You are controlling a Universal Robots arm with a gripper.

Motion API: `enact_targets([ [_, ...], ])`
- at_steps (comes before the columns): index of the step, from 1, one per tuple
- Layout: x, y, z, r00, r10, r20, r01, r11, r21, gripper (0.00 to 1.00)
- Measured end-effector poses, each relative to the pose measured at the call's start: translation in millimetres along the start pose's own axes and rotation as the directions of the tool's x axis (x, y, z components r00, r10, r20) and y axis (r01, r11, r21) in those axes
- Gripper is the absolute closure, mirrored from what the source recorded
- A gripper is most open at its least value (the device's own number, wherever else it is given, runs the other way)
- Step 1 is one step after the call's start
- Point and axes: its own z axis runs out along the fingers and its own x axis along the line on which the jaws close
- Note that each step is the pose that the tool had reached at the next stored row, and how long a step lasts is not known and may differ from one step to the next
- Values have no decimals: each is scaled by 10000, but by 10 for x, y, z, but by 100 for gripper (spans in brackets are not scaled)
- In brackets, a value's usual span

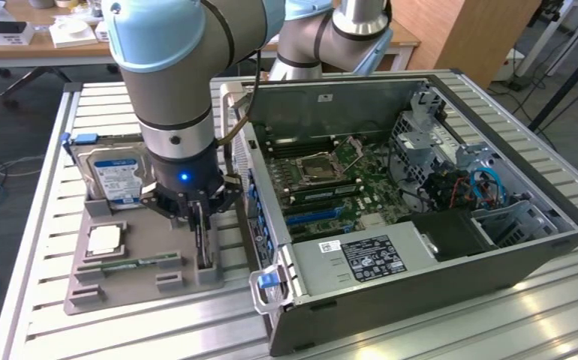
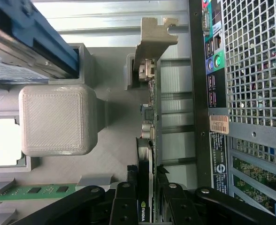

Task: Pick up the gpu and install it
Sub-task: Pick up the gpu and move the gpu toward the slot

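Note:
The gpu [image 1: 203, 238] is a thin dark card standing on edge in a slot of the grey holder tray [image 1: 139, 289], beside the open computer case [image 1: 489, 247]. In the wrist view the gpu [image 2: 148, 117] runs away from the camera, with its silver bracket [image 2: 153, 35] at the far end. My gripper [image 1: 201, 219] has come straight down over the card. Its black fingers [image 2: 128, 201] stand on either side of the card's near end, closed on it, so the gripper [image 2: 147, 187] is holding it.
On the tray also sit a silver hard drive with a blue label [image 1: 115, 178], a square processor [image 1: 103, 240] and a green memory stick [image 1: 133, 265]. The case's rear grille [image 2: 250, 70] runs close beside the card. The motherboard [image 1: 324, 184] lies exposed inside the case.

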Motion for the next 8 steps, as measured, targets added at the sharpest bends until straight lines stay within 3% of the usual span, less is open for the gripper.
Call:
enact_targets([
  [8,9,-1,0,10000,-1,3,1,10000,-3,74],
])
